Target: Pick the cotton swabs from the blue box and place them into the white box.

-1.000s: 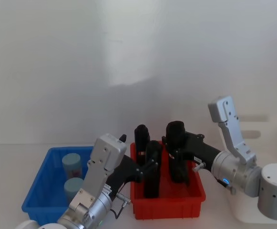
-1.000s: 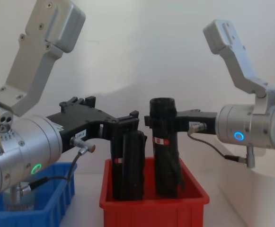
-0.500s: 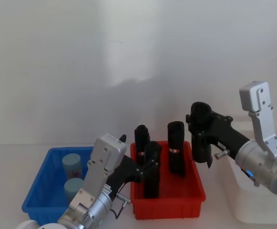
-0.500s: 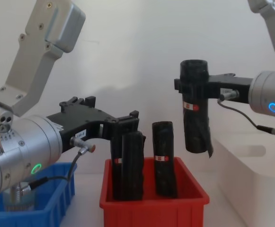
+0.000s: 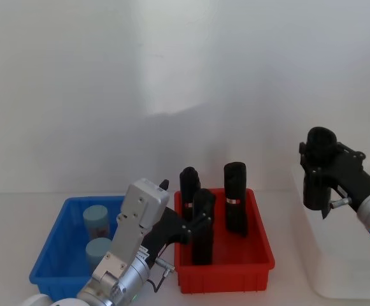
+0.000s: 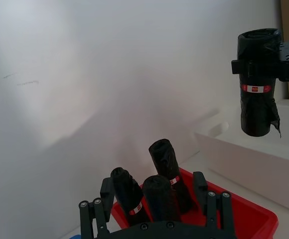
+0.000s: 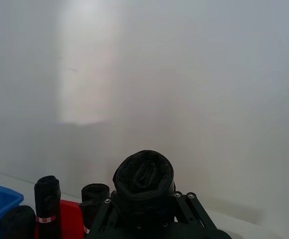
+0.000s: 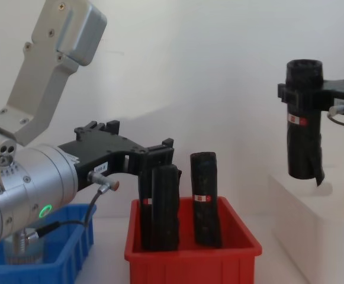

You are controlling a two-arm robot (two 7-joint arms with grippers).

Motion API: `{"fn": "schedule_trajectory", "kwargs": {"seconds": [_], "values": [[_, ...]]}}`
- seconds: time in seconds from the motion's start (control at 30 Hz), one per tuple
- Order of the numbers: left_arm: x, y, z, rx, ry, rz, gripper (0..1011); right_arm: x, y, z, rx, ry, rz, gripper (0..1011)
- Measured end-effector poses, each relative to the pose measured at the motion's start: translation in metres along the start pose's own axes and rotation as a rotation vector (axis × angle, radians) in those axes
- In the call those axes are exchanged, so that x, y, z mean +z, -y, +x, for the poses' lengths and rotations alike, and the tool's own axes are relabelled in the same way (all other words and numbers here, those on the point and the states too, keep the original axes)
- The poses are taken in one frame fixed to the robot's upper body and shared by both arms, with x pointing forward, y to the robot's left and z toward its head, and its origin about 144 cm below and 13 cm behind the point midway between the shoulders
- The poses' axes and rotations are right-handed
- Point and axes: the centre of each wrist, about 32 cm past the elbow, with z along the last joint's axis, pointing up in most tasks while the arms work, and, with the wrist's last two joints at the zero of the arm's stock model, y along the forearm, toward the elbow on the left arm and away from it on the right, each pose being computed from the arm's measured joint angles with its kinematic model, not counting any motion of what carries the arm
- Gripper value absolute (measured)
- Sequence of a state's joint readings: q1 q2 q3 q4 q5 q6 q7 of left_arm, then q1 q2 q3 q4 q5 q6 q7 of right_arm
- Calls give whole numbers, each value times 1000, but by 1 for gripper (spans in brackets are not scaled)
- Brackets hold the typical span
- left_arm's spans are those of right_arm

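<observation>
The blue box [image 5: 48, 256] stands at the far left on the table. Inside it are two swab jars, one behind [image 5: 95, 219] and one in front [image 5: 97, 250]. Both stand upright with the pale blue caps up, and no gripper touches them.

Just right of the blue box, the left arm reaches forward and to the right. The left gripper [image 6: 153, 181] is at the left front part of the red bin [image 5: 226, 273], at the height of the roll tops. Its fingers [image 6: 92, 219] are spread wide and grip nothing; in the left wrist view the rolls show between them.

The red bin is next to the blue box, on its right. Three black rolls stand in it: one at the back left [image 5: 188, 183], one at the front [image 5: 202, 226] nearest to the left gripper, and one at the back right [image 5: 235, 197], which leans a little. Each of the back two has a red-white band.

At the far right, the right gripper [image 8: 302, 94] is closed on a fourth roll [image 8: 304, 133] near its top. This roll hangs upright in the air over the left part of the white box [image 8: 317, 219], with a loose flap at its lower end. I cannot see anything inside the white box.
</observation>
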State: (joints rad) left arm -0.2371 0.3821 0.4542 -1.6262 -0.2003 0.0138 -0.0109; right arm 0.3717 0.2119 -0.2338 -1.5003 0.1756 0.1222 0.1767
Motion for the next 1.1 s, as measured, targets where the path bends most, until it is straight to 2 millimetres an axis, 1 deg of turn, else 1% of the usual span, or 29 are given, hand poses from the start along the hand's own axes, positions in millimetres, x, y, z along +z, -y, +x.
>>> {"fn": "schedule_trajectory", "kwargs": {"seconds": [0.17, 0.2, 0.5, 0.57, 0.6, 0.63, 0.83, 0.87, 0.9, 0.93, 1.03, 1.1], "values": [[0, 0, 0, 0, 0, 0, 1003, -4, 11, 10, -89, -8, 5, 356], [0, 0, 0, 0, 0, 0, 1003, -4, 11, 10, -89, -8, 5, 357], [0, 0, 0, 0, 0, 0, 1003, -16, 25, 30, -237, -39, 10, 356], [0, 0, 0, 0, 0, 0, 1003, -20, 28, 36, -273, -50, 10, 391], [0, 0, 0, 0, 0, 0, 1003, -22, 30, 40, -294, -58, 12, 443], [0, 0, 0, 0, 0, 0, 1003, -22, 30, 40, -294, -58, 12, 443], [0, 0, 0, 0, 0, 0, 1003, -28, 35, 49, -352, -75, 13, 656], [0, 0, 0, 0, 0, 0, 1003, -30, 36, 51, -363, -79, 13, 669], [0, 0, 0, 0, 0, 0, 1003, -30, 37, 52, -368, -81, 13, 714], [0, 0, 0, 0, 0, 0, 1003, -31, 37, 52, -373, -82, 13, 714], [0, 0, 0, 0, 0, 0, 1003, -32, 39, 55, -390, -87, 13, 827], [0, 0, 0, 0, 0, 0, 1003, -33, 39, 57, -400, -89, 14, 880]]}}
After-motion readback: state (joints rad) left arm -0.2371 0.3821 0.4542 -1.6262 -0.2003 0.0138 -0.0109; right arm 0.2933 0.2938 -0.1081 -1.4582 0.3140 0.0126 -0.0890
